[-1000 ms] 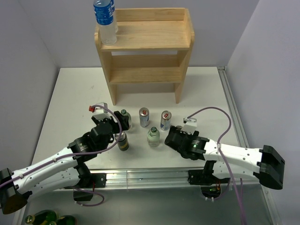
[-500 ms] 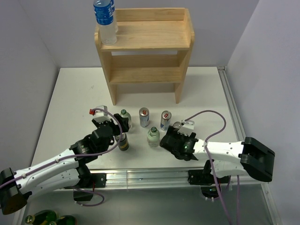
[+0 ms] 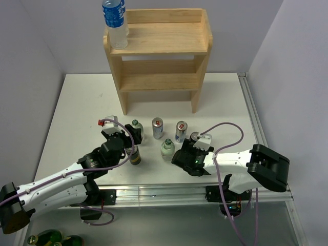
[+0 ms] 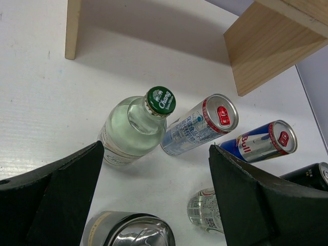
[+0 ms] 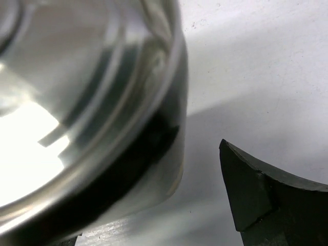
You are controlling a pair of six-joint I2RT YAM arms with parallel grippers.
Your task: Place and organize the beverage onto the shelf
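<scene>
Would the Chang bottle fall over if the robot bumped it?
Probably, if bumped high: the Chang bottle stands upright and is taller than it is wide. It looks like clear glass, so it is likely hard, slippery and breakable. Tipped over, its round body would probably roll toward the can beside it.

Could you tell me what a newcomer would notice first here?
A pale wooden shelf stands at the far edge of the table, bare but for two blue-labelled water bottles on its top left corner. In front of it, small bottles and cans crowd together, the left tool open close by.
</scene>
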